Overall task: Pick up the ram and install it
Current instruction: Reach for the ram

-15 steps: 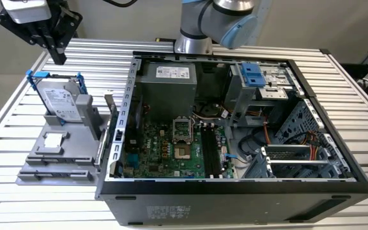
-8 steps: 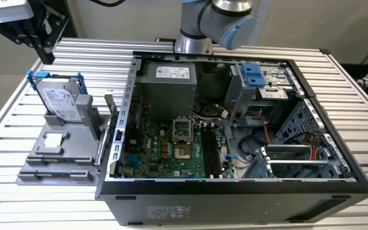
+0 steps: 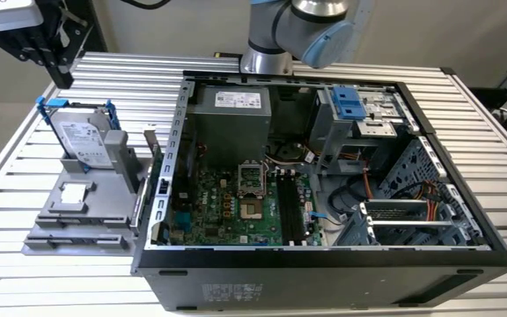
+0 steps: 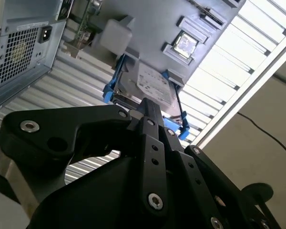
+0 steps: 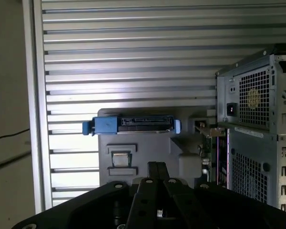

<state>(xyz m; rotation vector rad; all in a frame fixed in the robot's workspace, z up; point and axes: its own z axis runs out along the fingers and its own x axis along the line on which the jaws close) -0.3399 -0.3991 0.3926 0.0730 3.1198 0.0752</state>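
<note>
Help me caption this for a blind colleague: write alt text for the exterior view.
An open computer case lies on a slatted metal table, its green motherboard exposed. At the exterior view's left a grey stand holds a hard drive upright, and the black end effector hangs higher up nearby.

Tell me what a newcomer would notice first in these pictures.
The open computer case sits in the middle of the exterior view, its green motherboard bared. On that view's left, a blue-framed drive stands on edge in a grey fixture on the slatted table. The black claw hangs at the upper left, just above that drive.
</note>
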